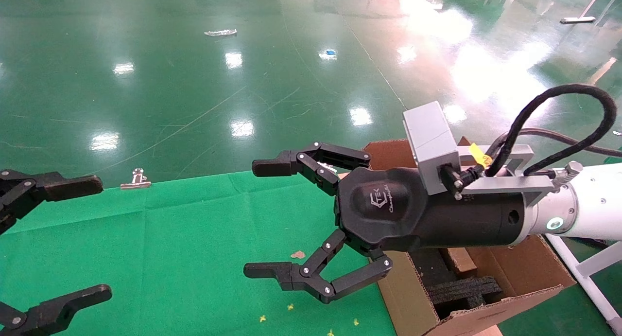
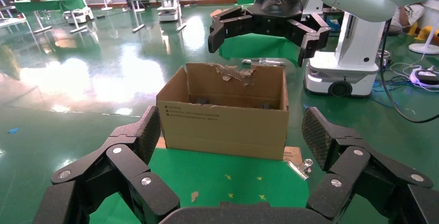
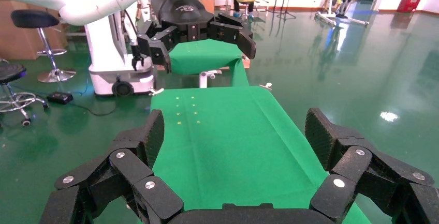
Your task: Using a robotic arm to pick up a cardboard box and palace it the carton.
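My right robotic arm, white with a black wrist (image 1: 466,214), reaches left over the green table. Its gripper (image 1: 260,218) stands wide open and empty, just left of the carton; only green cloth lies between its fingers (image 3: 235,125). The carton (image 1: 525,273), large and brown with a torn back flap, stands at the table's right end (image 2: 222,136) with black foam (image 1: 461,290) inside. A small brown cardboard box (image 1: 459,259) lies in the carton beside the foam, mostly hidden under the wrist. My left gripper (image 1: 99,238) hangs open at the left edge, facing the carton (image 2: 231,125).
A green cloth (image 1: 194,248) covers the table. A metal binder clip (image 1: 136,179) sits on its far edge, and a cardboard scrap (image 1: 297,254) and small yellow marks (image 1: 262,318) lie near the carton. Glossy green floor surrounds it. A white frame (image 1: 588,273) stands right of the carton.
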### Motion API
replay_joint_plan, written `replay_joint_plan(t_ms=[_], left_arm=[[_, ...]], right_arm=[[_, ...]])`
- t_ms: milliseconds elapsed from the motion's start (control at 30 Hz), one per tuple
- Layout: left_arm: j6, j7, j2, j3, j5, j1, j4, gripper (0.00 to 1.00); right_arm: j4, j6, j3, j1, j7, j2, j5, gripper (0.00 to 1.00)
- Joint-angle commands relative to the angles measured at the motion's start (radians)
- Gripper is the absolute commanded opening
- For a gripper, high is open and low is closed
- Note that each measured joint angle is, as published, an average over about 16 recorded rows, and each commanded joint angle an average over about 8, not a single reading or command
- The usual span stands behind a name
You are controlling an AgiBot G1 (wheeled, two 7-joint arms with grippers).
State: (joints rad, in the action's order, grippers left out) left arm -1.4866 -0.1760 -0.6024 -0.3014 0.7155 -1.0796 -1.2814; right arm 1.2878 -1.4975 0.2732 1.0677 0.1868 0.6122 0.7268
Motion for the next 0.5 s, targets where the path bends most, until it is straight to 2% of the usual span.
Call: replay_joint_plan(t_ms=[33,500], left_arm=[[0.000,0.000,0.000,0.000,0.000,0.000,0.000,1.00],[0.000,0.000,0.000,0.000,0.000,0.000,0.000,1.00]], right_arm=[[-0.001,0.001,0.002,0.002,0.000,0.000,0.001,1.00],[-0.005,0.002,0.008,0.008,0.002,-0.001,0.004,1.00]])
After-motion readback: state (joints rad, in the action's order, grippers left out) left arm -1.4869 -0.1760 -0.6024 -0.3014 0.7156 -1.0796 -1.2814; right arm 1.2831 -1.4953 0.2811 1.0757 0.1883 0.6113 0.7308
